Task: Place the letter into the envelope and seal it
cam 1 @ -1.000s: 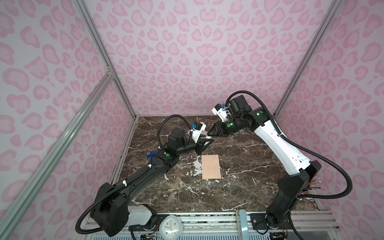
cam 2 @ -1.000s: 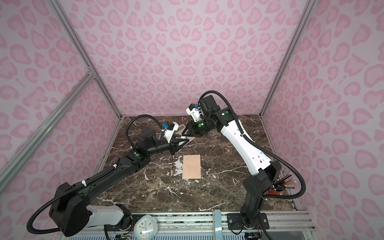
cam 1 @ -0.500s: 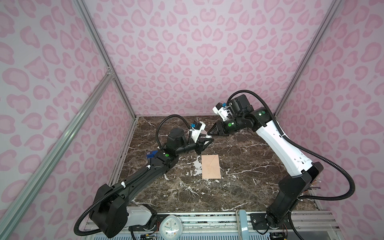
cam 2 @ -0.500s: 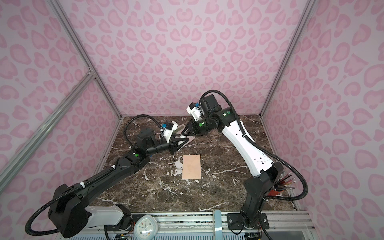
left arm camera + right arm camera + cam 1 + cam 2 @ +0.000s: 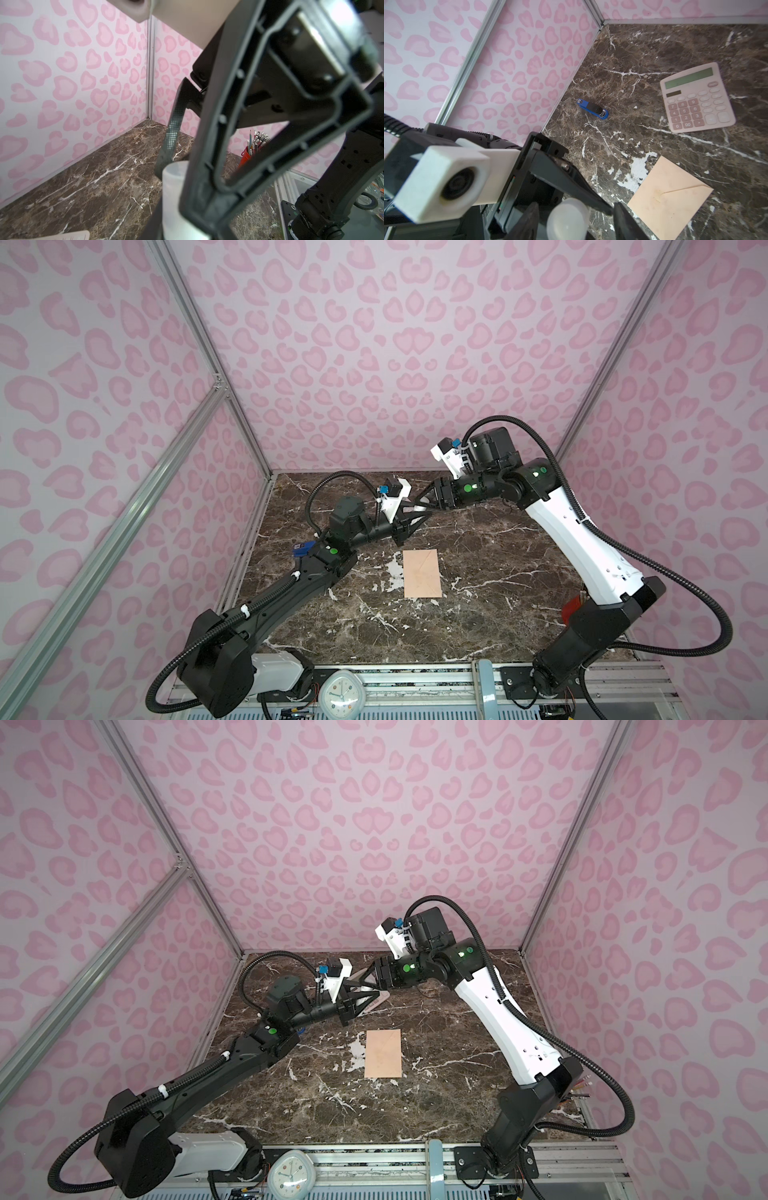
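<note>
The left tool [image 5: 417, 517] pinches a white translucent plastic cylinder [image 5: 566, 216] above the far middle of the dark brown, white-veined marble counter [image 5: 478, 614]. The right tool [image 5: 576, 207] meets it tip to tip, jaws standing apart on either side of the cylinder without closing on it.

Below both tools and nearer the arm bases, the peach-beige paper envelope [image 5: 422, 578] lies flat on the counter. Its pointed flap is folded down, and a worn white patch in the stone sits just beside it.

A pale pink desk calculator with pink keys [image 5: 697, 97] lies on the counter under the tools, which hide most of it in both top views. A small blue and black stapler [image 5: 592, 109] sits well apart from the tools, toward the left wall.

Pink heart-spotted walls [image 5: 395, 344] on aluminium posts close in the counter. Behind the right tool a red cup of pencils [image 5: 247, 153] stands at the counter's edge, largely screened by the right arm. A white clock [image 5: 343, 695] on the front rail is cropped by the frame. The cylinder's gripped end is hidden, so its make cannot be told.
</note>
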You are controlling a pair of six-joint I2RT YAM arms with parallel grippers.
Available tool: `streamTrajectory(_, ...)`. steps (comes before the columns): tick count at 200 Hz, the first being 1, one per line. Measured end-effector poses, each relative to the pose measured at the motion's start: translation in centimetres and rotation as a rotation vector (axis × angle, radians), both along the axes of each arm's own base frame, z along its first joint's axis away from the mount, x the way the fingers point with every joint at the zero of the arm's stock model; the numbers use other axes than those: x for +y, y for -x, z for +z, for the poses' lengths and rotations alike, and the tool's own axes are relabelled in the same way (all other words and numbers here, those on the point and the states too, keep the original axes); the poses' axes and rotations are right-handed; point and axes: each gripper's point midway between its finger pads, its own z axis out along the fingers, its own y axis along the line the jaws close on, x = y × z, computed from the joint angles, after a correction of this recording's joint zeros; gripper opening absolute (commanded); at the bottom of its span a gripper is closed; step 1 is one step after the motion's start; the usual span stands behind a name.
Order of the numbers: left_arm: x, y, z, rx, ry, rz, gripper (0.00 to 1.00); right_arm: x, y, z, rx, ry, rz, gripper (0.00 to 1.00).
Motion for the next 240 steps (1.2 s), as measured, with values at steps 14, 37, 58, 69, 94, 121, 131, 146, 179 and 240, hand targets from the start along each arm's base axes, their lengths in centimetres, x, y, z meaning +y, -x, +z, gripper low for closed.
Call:
streamTrajectory(14, 0.0, 0.1, 0.2, -0.006, 0.004, -0.001, 0.04, -0.9, -0.2, 0.8, -0.051, -0.024, -0.023, 0.66)
streamTrajectory(37, 0.3, -0.1, 0.4, -0.014, 0.019, 0.007, 0.04, -2.5, 0.3, 1.8, -0.181, -0.071, -0.061, 0.67)
streamTrajectory(58, 0.9, -0.9, 0.6, 0.009, 0.052, 0.043, 0.07, -3.6, 1.6, 1.5, -0.312, -0.128, -0.072, 0.65)
streamTrajectory(69, 1.4, -1.4, 1.0, 0.016, 0.079, 0.061, 0.08, -4.0, 2.1, 0.4, -0.348, -0.144, -0.079, 0.64)
streamTrajectory(94, 2.0, -2.2, 2.4, 0.019, 0.148, 0.084, 0.1, -4.5, 2.4, -1.9, -0.398, -0.166, -0.096, 0.58)
streamTrajectory(121, 2.0, -2.6, 3.9, 0.029, 0.215, 0.076, 0.12, -4.0, 3.2, -3.5, -0.431, -0.179, -0.075, 0.57)
streamTrajectory(131, 1.9, -2.6, 4.5, 0.031, 0.241, 0.071, 0.12, -3.7, 3.4, -3.9, -0.439, -0.177, -0.066, 0.57)
streamTrajectory(146, 1.9, -2.7, 5.1, 0.037, 0.272, 0.063, 0.12, -3.0, 3.6, -4.4, -0.446, -0.178, -0.056, 0.56)
streamTrajectory(179, 1.9, -2.7, 6.3, 0.054, 0.329, 0.046, 0.14, -1.1, 3.8, -4.4, -0.468, -0.206, -0.018, 0.56)
streamTrajectory(240, 2.0, -2.5, 7.4, 0.074, 0.398, 0.02, 0.15, 0.6, 2.8, -3.1, -0.497, -0.281, -0.017, 0.57)
